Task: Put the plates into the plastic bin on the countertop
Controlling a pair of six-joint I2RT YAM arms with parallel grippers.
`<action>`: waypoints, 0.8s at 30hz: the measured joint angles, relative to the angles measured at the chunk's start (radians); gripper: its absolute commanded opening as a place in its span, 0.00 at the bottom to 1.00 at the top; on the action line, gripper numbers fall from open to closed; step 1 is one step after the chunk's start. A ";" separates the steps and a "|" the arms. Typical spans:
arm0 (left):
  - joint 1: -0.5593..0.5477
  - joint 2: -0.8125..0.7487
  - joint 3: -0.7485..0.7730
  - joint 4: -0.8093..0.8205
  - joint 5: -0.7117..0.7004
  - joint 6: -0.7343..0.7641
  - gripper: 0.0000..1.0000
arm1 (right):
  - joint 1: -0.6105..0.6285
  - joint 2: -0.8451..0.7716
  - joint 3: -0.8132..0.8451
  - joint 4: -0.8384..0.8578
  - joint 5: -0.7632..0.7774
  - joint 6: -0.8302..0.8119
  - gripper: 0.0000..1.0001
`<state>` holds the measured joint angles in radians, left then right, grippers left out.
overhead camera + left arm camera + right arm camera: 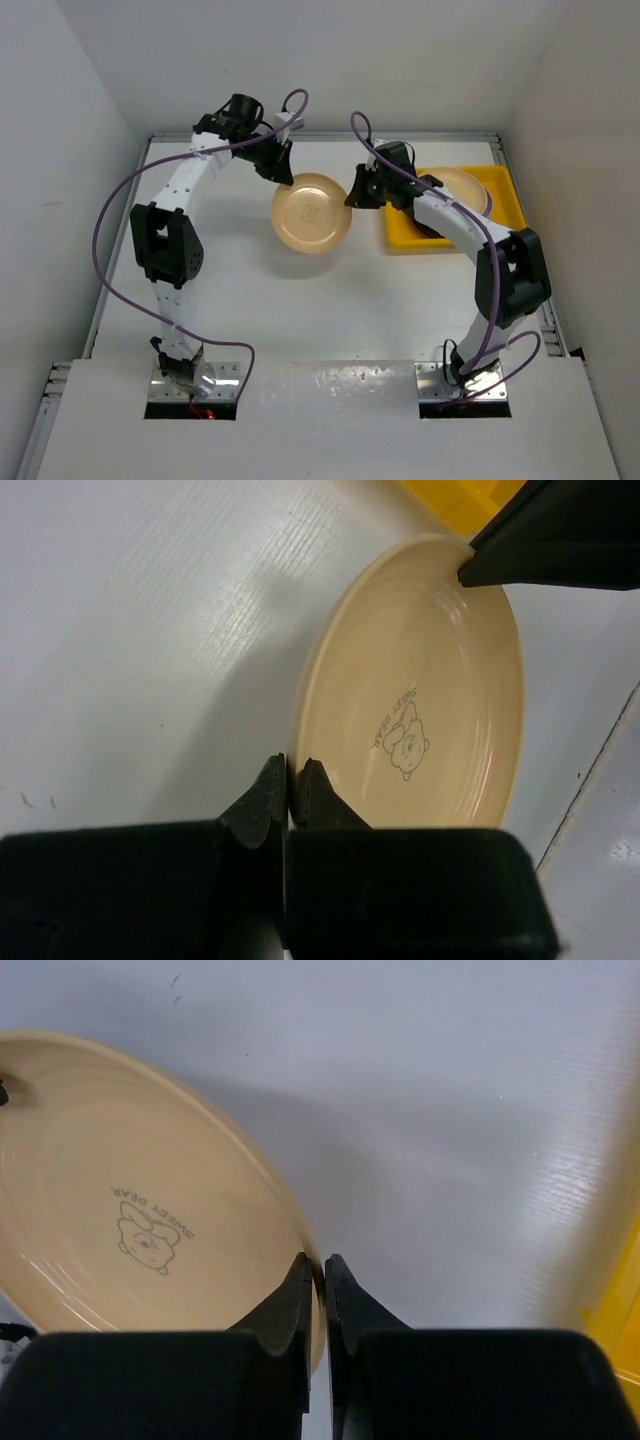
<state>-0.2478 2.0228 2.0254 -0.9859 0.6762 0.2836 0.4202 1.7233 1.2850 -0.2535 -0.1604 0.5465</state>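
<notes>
Step in hand: handover during transfer. The pale orange plate (312, 212) was held over the countertop (250, 300), just left of the plastic bin (400, 243). The left gripper (282, 178) was clamped on its far-left rim, and the right gripper (355, 192) on its right rim. The next move probably called for the left jaws to release and the right arm to carry the plate right, onto the second plate (462, 185) in the bin. The wrist views showed each rim pinch closely. Only the overhead view showed the bin's contents.

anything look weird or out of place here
Nothing spilled or broken. One oddity: the pale orange plate is pinched by both at once, left gripper on one rim, right gripper on the opposite rim.
</notes>
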 measured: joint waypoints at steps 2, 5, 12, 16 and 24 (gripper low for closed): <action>0.000 0.001 0.000 0.003 0.004 0.000 0.00 | -0.003 0.000 -0.014 0.010 -0.023 -0.003 0.04; 0.000 0.003 0.000 0.008 0.012 -0.001 0.00 | -0.006 0.000 -0.031 0.024 -0.043 -0.009 0.00; 0.000 0.012 0.000 0.007 0.038 -0.007 0.85 | -0.024 -0.048 -0.139 0.095 -0.062 -0.002 0.00; 0.000 0.012 0.000 0.007 0.037 -0.013 1.00 | -0.118 -0.141 -0.219 0.113 -0.059 0.043 0.00; 0.033 0.026 0.023 0.009 -0.008 -0.026 1.00 | -0.381 -0.280 -0.250 0.092 0.008 0.136 0.00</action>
<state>-0.2150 2.0491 2.0487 -0.9771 0.6678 0.2573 0.0387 1.4429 1.0348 -0.1612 -0.1520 0.6827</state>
